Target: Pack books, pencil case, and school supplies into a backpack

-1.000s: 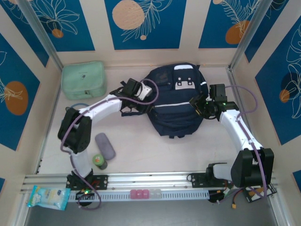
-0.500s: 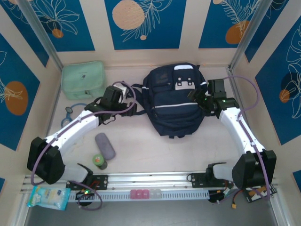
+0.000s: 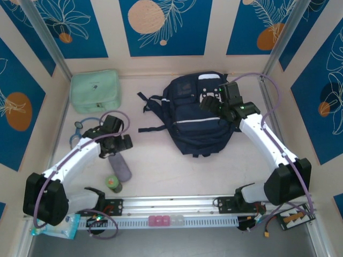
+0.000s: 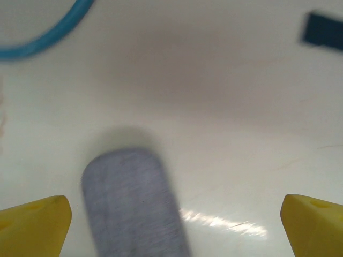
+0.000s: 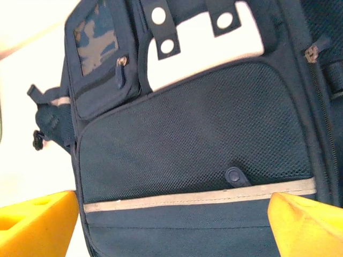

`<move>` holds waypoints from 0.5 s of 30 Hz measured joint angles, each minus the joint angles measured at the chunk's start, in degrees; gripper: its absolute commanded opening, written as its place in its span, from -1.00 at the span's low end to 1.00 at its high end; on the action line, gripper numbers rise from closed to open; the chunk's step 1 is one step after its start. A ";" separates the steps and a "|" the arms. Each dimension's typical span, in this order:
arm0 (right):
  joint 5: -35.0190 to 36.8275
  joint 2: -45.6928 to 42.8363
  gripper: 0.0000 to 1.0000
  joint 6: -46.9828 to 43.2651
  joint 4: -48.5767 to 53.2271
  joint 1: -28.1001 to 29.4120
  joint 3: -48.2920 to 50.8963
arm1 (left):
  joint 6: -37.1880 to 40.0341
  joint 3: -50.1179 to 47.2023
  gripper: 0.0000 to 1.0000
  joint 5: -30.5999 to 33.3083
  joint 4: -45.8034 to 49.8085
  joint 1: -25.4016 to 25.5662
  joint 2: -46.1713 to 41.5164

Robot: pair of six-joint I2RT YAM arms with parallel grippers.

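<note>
The backpack point(image 5: 193, 144) is navy cloth with a coarse mesh panel and smooth white patches. The school supplies case point(image 4: 131, 206) looks matt and finely grained; the counter point(image 4: 230, 101) is smooth and faintly glossy.

Your lighting is bright and even, but the left wrist view blurs, with counter point(image 4: 241, 134) glare at 5 o'clock.

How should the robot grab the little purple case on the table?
Probably best to pinch across its narrow middle, coming straight down. The purple case lies flat on the table, long with rounded ends, and the open left end effector is wider than it.
</note>
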State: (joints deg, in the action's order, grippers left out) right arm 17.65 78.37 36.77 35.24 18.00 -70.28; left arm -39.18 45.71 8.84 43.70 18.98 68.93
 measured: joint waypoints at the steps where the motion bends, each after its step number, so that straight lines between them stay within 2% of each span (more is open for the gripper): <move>1: 0.02 0.55 0.83 -0.11 -0.04 0.31 -0.02 | -0.87 -0.83 1.00 -0.50 0.87 -0.94 -0.04; 5: -0.04 1.38 0.83 -0.07 -0.04 0.98 -0.02 | -2.71 -3.54 0.99 -3.15 2.25 -3.34 -0.09; 15: -0.04 1.49 0.85 0.79 -0.04 1.88 -0.02 | -5.73 -5.01 0.57 -4.98 0.02 -3.98 6.34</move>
State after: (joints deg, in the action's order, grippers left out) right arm 17.61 79.85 37.56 35.20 19.88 -70.30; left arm -44.91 40.71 3.86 43.72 15.00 75.26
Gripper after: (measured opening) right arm 0.923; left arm 0.823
